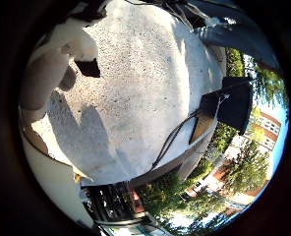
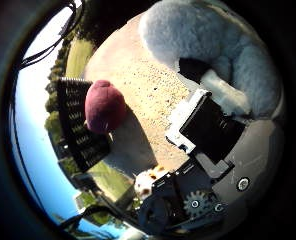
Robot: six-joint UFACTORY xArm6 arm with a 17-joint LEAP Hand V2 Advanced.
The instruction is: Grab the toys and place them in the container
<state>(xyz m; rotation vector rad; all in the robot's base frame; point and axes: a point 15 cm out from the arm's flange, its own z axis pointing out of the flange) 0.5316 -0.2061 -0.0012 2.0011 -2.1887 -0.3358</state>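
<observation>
Your hand (image 2: 208,130) curls round the fluffy grey toy (image 2: 208,40). The dark red toy (image 2: 104,106) waits by the black crate (image 2: 78,135). Nothing looks put away yet.

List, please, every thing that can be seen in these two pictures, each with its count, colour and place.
plush toy: one, grey and fluffy, close to the palm, against the hand's fingers
round toy: one, dark red, on the speckled ground beside the crate
crate: one, black, with slotted walls, standing at the edge of the ground
small toy: one, white with brown spots, partly hidden by the hand's geared parts
ground: pale speckled concrete, with shadows on it
black box: one, at the edge of the concrete
trees and buildings: green and red-brown, beyond the concrete
hand: one, white and black; whether its fingers grip the plush toy cannot be told
</observation>
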